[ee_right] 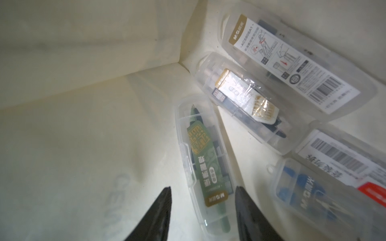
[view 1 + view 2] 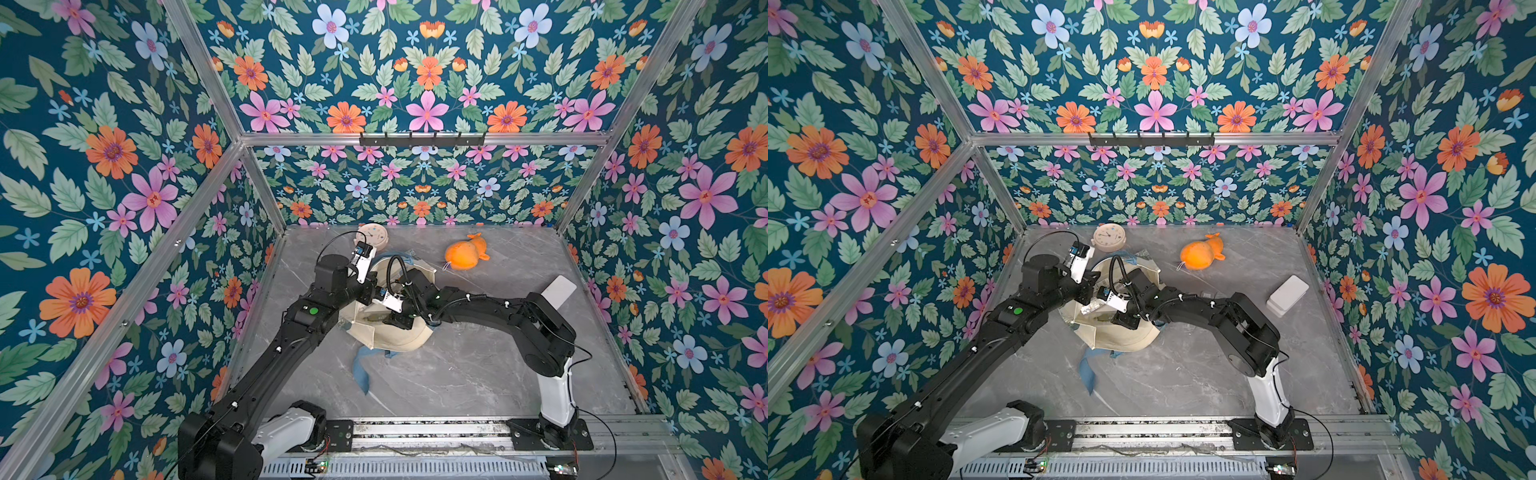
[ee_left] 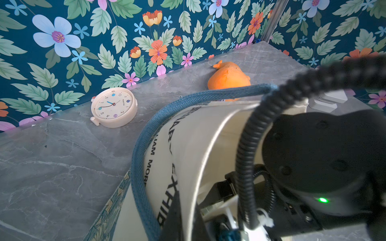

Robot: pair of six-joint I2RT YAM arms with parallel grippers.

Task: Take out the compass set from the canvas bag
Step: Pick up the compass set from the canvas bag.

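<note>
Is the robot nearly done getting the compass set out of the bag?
Not yet. Done: the left gripper pinches the rim of the canvas bag, holding it open, and the right gripper is inside. In hand: its open jaws sit either side of a green-labelled case. Left: close, lift it out; other clear cases lie beside it.

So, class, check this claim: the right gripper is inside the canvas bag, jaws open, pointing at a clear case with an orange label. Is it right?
Not quite: the label is green, not orange. The right wrist view shows the right gripper inside the canvas bag, jaws open, pointing at a clear case with a green label.
</note>
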